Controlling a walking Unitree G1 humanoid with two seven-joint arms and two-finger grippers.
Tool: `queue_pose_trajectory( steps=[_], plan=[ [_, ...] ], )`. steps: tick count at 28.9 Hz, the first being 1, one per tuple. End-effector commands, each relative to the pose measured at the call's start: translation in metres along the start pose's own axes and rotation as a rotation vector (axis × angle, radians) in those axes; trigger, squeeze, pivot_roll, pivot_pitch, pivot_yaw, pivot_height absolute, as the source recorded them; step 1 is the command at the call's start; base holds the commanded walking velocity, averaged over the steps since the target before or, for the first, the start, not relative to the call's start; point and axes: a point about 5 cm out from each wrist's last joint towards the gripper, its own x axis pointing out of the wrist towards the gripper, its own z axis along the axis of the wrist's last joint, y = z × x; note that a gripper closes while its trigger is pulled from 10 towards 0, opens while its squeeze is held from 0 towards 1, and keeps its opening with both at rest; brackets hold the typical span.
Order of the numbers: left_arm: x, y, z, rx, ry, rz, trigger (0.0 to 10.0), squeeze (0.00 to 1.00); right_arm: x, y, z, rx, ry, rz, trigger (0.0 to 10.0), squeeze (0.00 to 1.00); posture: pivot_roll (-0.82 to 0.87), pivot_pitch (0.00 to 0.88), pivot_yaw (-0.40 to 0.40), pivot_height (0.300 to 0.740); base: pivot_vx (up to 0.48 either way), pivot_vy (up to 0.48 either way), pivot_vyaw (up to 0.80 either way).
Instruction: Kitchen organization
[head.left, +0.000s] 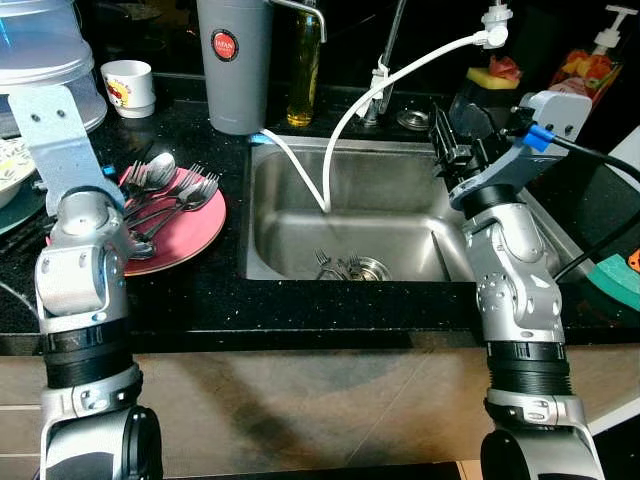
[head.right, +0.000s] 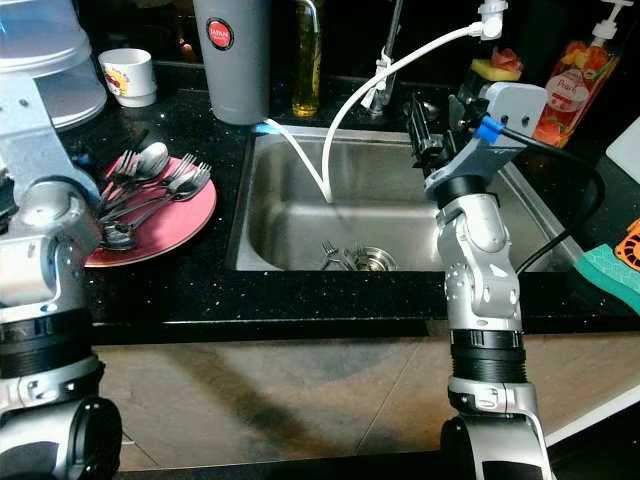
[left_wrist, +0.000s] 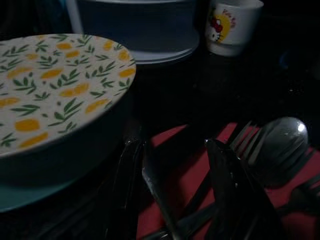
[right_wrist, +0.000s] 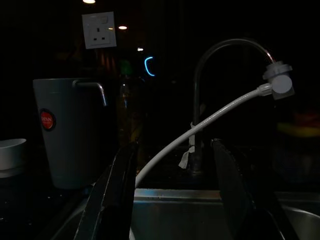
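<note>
A red plate (head.left: 195, 235) left of the sink carries several forks and spoons (head.left: 170, 190). My left gripper (left_wrist: 172, 145) hovers open just above this plate, and one piece of cutlery (left_wrist: 152, 180) lies between its fingers (left_wrist: 125, 190), untouched by them. Two or three more forks (head.left: 335, 265) lie by the drain of the steel sink (head.left: 350, 200). My right gripper (head.left: 445, 135) stands open and empty over the sink's right rim, pointing at the tap (right_wrist: 225, 50).
A white hose (head.left: 400, 70) hangs from the tap into the sink. Behind it stand a grey jug (head.left: 235, 60), an oil bottle (head.left: 305, 60) and a cartoon cup (head.left: 130, 88). A floral bowl (left_wrist: 50, 85) sits beside the plate. A sponge (head.left: 490, 75) and a soap bottle (head.left: 585, 65) are at the back right.
</note>
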Motion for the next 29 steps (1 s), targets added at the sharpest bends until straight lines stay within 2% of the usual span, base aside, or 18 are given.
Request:
queue_pose_trajectory(
  steps=[1, 2, 3, 5, 7, 9, 11, 12, 15, 16, 17, 20, 26, 28, 29],
  plan=[
    [-0.003, -0.004, 0.000, 0.019, -0.006, -0.035, 10.0, 0.00, -0.003, -0.007, -0.003, 0.003, 0.008, -0.028, 10.0, 0.00, 0.16, 0.012, -0.050, 0.740, 0.000, 0.000, 0.00],
    [-0.007, -0.007, 0.003, 0.062, -0.056, -0.103, 10.0, 0.00, -0.003, -0.007, -0.003, 0.003, 0.008, -0.026, 10.0, 0.00, 0.16, 0.012, -0.050, 0.740, 0.000, 0.000, 0.00],
    [-0.007, -0.007, 0.003, 0.062, -0.056, -0.103, 10.0, 0.00, -0.003, -0.007, -0.003, 0.003, 0.008, -0.026, 10.0, 0.00, 0.16, 0.012, -0.050, 0.740, 0.000, 0.000, 0.00],
    [-0.023, -0.022, 0.013, 0.151, -0.188, -0.298, 10.0, 0.00, -0.003, -0.006, -0.003, 0.003, 0.009, -0.022, 10.0, 0.00, 0.16, 0.017, -0.055, 0.740, 0.000, 0.000, 0.00],
    [-0.033, -0.030, 0.015, 0.187, -0.242, -0.386, 10.0, 0.00, -0.003, -0.005, -0.004, 0.003, 0.012, -0.017, 10.0, 0.00, 0.17, 0.017, -0.059, 0.740, 0.000, 0.000, 0.00],
    [-0.033, -0.029, 0.011, 0.161, -0.208, -0.356, 10.0, 0.00, -0.003, -0.004, -0.005, 0.003, 0.014, -0.012, 10.0, 0.00, 0.17, 0.017, -0.059, 0.740, 0.000, 0.000, 0.00],
    [-0.031, -0.026, 0.002, 0.103, -0.126, -0.311, 10.0, 0.00, -0.002, -0.002, -0.005, 0.003, 0.016, -0.005, 10.0, 0.00, 0.17, 0.019, -0.066, 0.740, 0.000, 0.000, 0.00],
    [-0.031, -0.026, 0.002, 0.103, -0.126, -0.311, 10.0, 0.00, -0.002, -0.002, -0.005, 0.003, 0.016, -0.005, 10.0, 0.00, 0.17, 0.019, -0.066, 0.740, 0.000, 0.000, 0.00],
    [-0.042, -0.055, -0.014, 0.017, 0.017, -0.584, 10.0, 0.00, 0.000, -0.001, -0.006, 0.003, 0.017, 0.001, 10.0, 0.00, 0.18, 0.018, -0.074, 0.740, 0.000, 0.000, 0.00],
    [-0.042, -0.055, -0.014, 0.017, 0.017, -0.584, 10.0, 0.00, 0.000, -0.001, -0.006, 0.003, 0.017, 0.001, 10.0, 0.00, 0.18, 0.018, -0.074, 0.740, 0.000, 0.000, 0.00],
    [-0.045, -0.060, -0.015, 0.011, 0.033, -0.637, 10.0, 0.00, 0.000, -0.001, -0.006, 0.003, 0.017, 0.003, 10.0, 0.00, 0.18, 0.018, -0.074, 0.740, 0.000, 0.000, 0.00],
    [-0.037, -0.061, -0.020, -0.042, 0.121, -0.610, 10.0, 0.00, 0.000, -0.001, -0.004, 0.000, 0.013, 0.003, 10.0, 0.00, 0.16, 0.017, -0.067, 0.740, 0.000, 0.000, 0.00],
    [-0.034, -0.062, -0.020, -0.090, 0.155, -0.616, 10.0, 0.00, -0.002, -0.003, -0.003, -0.006, 0.010, -0.006, 10.0, 0.00, 0.15, 0.016, -0.062, 0.740, 0.000, 0.000, 0.00],
    [-0.032, -0.063, -0.024, -0.182, 0.229, -0.612, 10.0, 0.00, -0.003, -0.005, -0.002, -0.012, 0.007, -0.012, 10.0, 0.00, 0.14, 0.015, -0.054, 0.740, 0.000, 0.000, 0.00],
    [-0.032, -0.063, -0.024, -0.182, 0.229, -0.612, 10.0, 0.00, -0.003, -0.005, -0.002, -0.012, 0.007, -0.012, 10.0, 0.00, 0.14, 0.015, -0.054, 0.740, 0.000, 0.000, 0.00]
  ],
)
